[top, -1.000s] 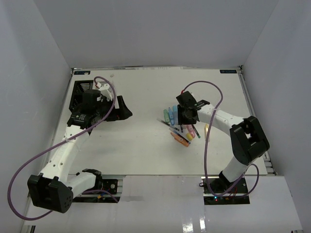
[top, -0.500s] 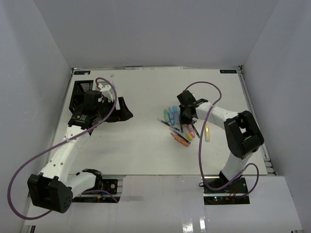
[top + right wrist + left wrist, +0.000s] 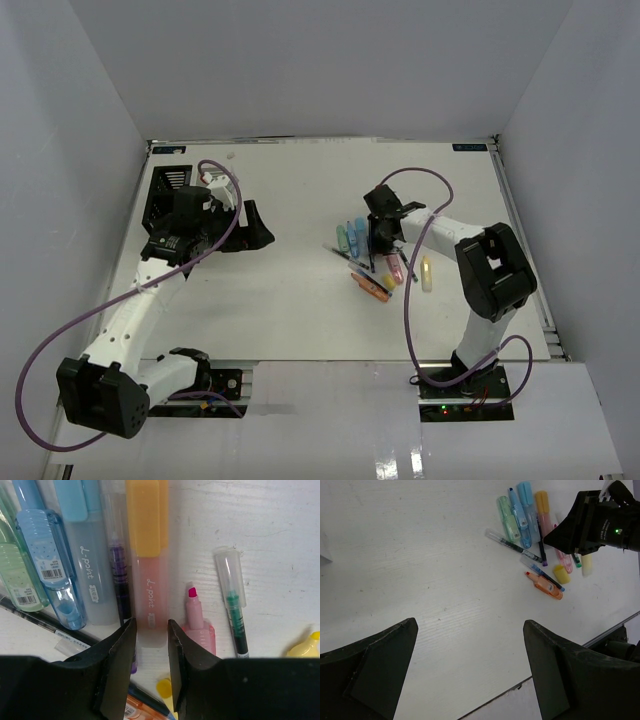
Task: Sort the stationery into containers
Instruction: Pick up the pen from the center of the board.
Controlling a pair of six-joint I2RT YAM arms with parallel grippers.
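The stationery lies in a cluster right of centre: a green marker (image 3: 15, 580), two blue markers (image 3: 47, 565), a purple pen (image 3: 119, 575), an orange-capped marker (image 3: 147, 555), an uncapped pink marker (image 3: 197, 620) and a green pen (image 3: 234, 610). My right gripper (image 3: 151, 627) (image 3: 383, 235) is down on the table, its jaws pressed to both sides of the orange-capped marker's lower end. My left gripper (image 3: 262, 228) (image 3: 470, 625) hangs wide open and empty beside the black container (image 3: 165, 195). I cannot make out the white container.
A yellow marker (image 3: 426, 272) lies just right of the cluster, with a loose yellow cap (image 3: 162, 686) and an orange marker (image 3: 372, 288) at its near side. The table's front edge (image 3: 560, 667) runs below the left gripper. White walls enclose the table.
The right arm has drawn its elbow in, shifting its cable off the yellow marker. Its jaws have narrowed onto the orange-capped marker. The left arm has not moved.
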